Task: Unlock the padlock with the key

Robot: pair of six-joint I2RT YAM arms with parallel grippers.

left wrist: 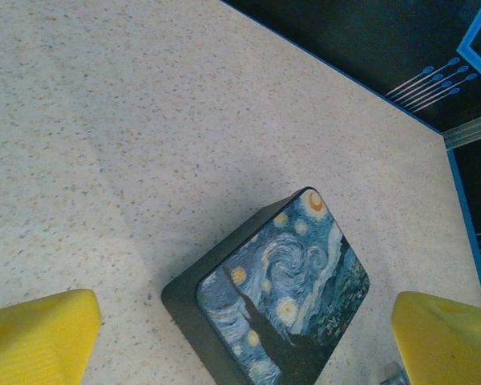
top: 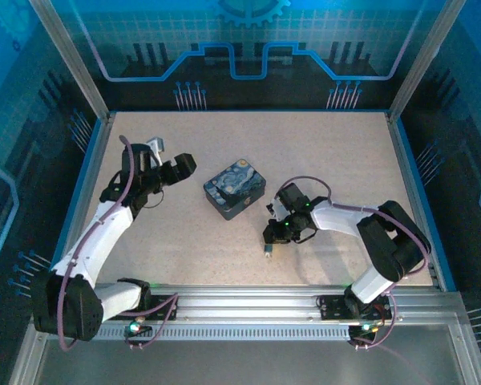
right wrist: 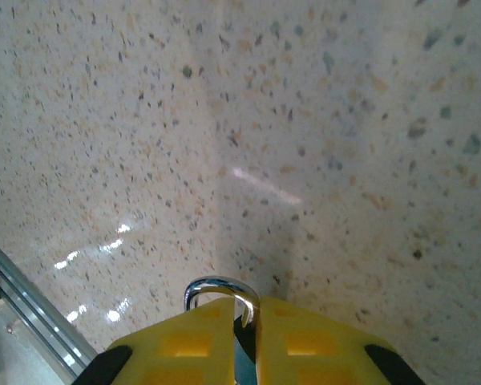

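The padlock [right wrist: 222, 286] shows as a silvery shackle loop poking out past the yellow fingers [right wrist: 184, 345] of my right gripper [right wrist: 244, 309], which is shut on it just above the table. From above, the right gripper [top: 274, 235] hangs right of the tin, with a small speck, the padlock [top: 267, 251], at its tip. A bluish sliver sits in the narrow gap between the fingers; I cannot tell whether it is the key. My left gripper [top: 184, 165] is open and empty, left of the tin, with its yellow fingers [left wrist: 40, 337] spread wide.
A dark-blue starry-night tin [top: 234, 188] lies mid-table between the arms, and the same tin [left wrist: 280, 297] lies just ahead of the left fingers. The blue table rim [top: 88, 176] and the metal rail [top: 289, 303] bound the speckled top. Bare table lies behind the tin.
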